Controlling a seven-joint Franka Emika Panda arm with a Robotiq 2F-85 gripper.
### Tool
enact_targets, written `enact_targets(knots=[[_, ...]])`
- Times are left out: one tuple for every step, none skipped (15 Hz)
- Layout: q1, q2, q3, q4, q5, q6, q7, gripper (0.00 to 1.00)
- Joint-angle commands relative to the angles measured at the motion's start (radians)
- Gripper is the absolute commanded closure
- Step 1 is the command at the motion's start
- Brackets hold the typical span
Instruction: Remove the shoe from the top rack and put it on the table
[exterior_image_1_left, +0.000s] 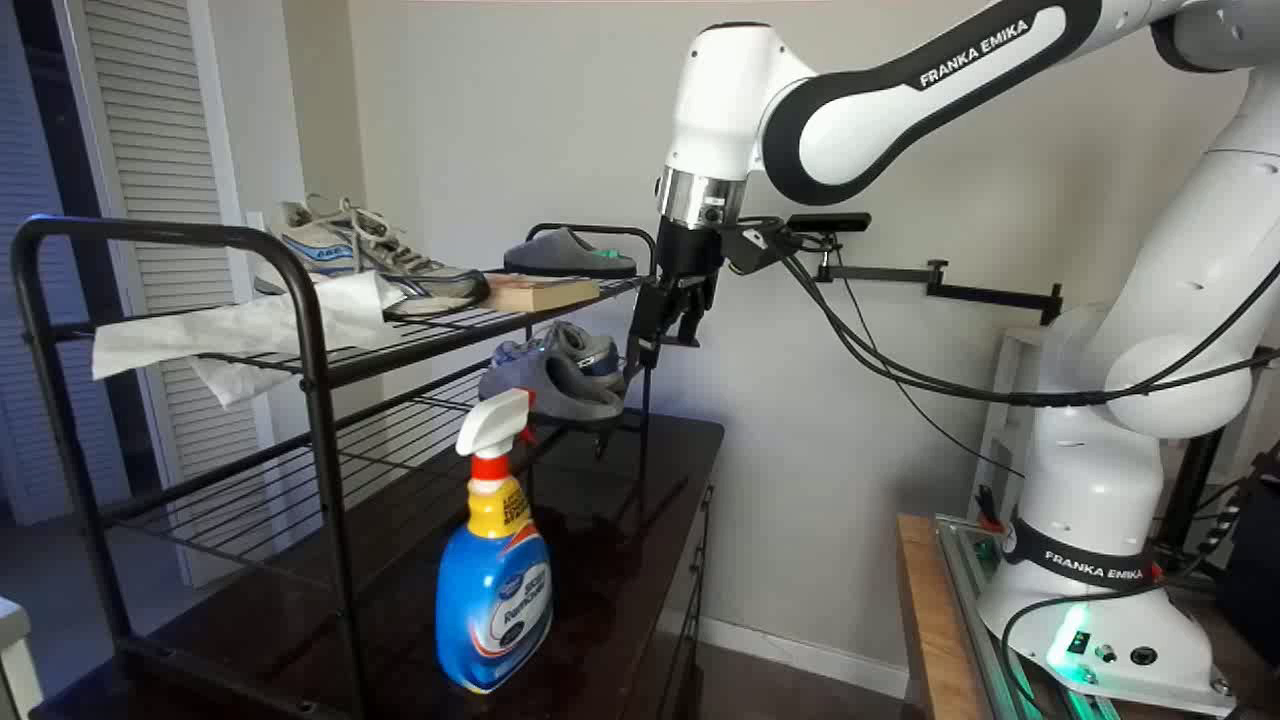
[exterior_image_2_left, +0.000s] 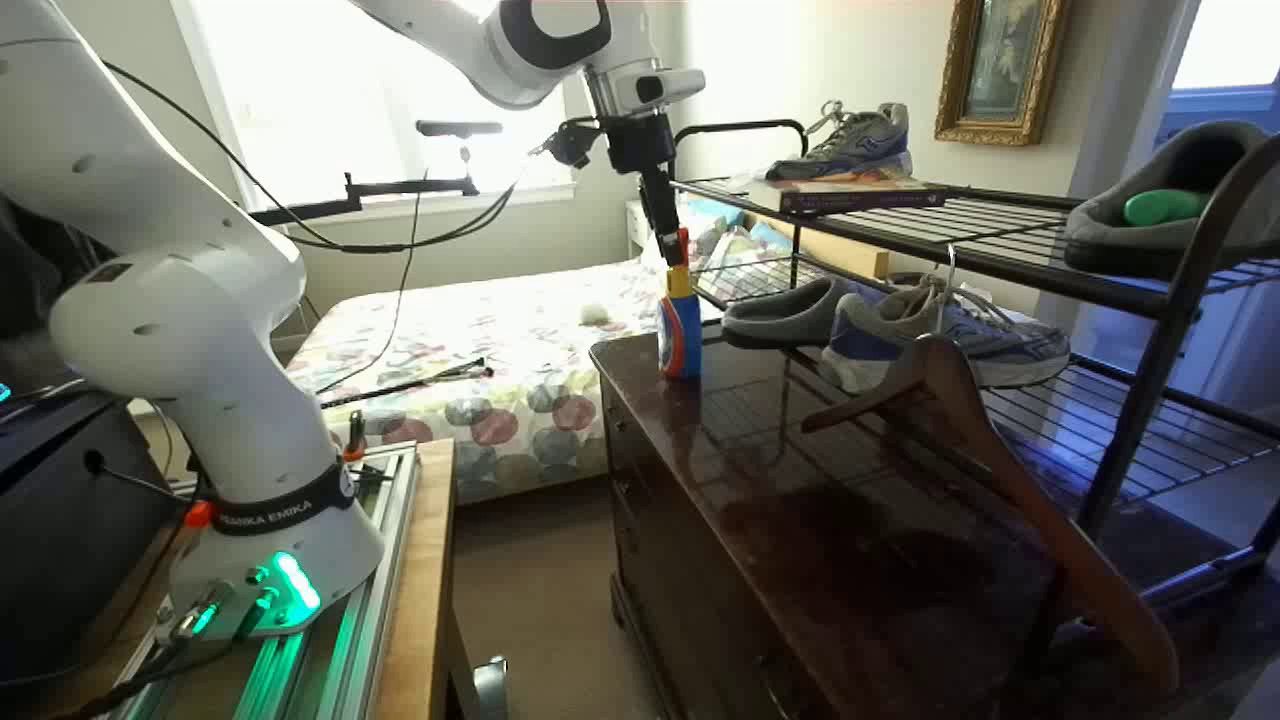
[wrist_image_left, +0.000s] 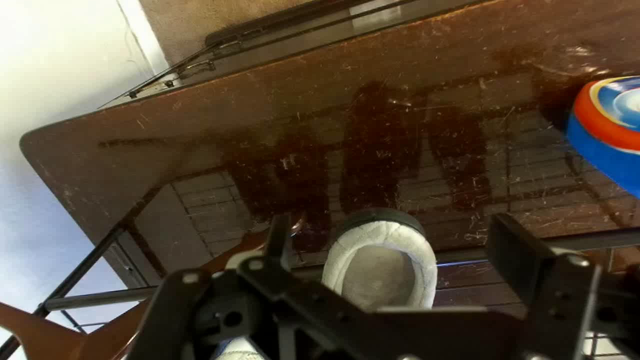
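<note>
Clearly, nothing is in our grasp: nearest us, the gripper (wrist_image_left: 395, 237) points down with its 2 fingers (wrist_image_left: 520, 265) spread well apart, presumably so they can straddle something wide. Past them, a grey slipper (wrist_image_left: 377, 272) on the lower shelf (exterior_image_1_left: 240, 500) shows in the gap only because we look down over it; we judge it no target. Beneath, the table (wrist_image_left: 280, 115) is our landing place, though a spray bottle (exterior_image_1_left: 495, 560) stands upright on it, and we want to avoid knocking that over. Farther off, a book (exterior_image_1_left: 545, 293) lies flat on the top rack (exterior_image_1_left: 400, 356), near the toe of the shoe (exterior_image_1_left: 395, 258). The shoe itself rests sole-down up there, toe facing our gripper's side. Beside it a white sheet (exterior_image_1_left: 230, 325) drapes over the wires, perhaps laid to catch dirt; whether it runs under the sole, we cannot tell.
</note>
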Motion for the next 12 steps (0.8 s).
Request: enact_targets(knots=[[0.027,0.003,-0.026,0.002,-0.011,-0.004,0.008,0.0],[0.027,0.003,-0.026,0.002,-0.011,-0.004,0.008,0.0],[0.027,0.003,-0.026,0.002,-0.011,-0.004,0.008,0.0],[0.027,0.003,-0.026,0.002,-0.011,-0.004,0.008,0.0],[0.027,0.003,-0.026,0.002,-0.011,-0.004,0.008,0.0],[0.027,0.003,-0.026,0.002,-0.011,-0.004,0.008,0.0],[0.027,0.003,-0.026,0.002,-0.011,-0.004,0.008,0.0],[0.03,-0.032,-0.015,-0.005,-0.033,-0.008,0.022,0.0],[0.033,-0.053,-0.012,-0.007,-0.043,-0.011,0.024,0.0],[0.036,-0.083,-0.002,-0.004,-0.065,-0.022,0.027,0.0],[0.044,-0.099,0.0,0.005,-0.075,-0.035,0.011,0.0],[0.051,-0.113,0.002,0.014,-0.083,-0.044,-0.006,0.0]])
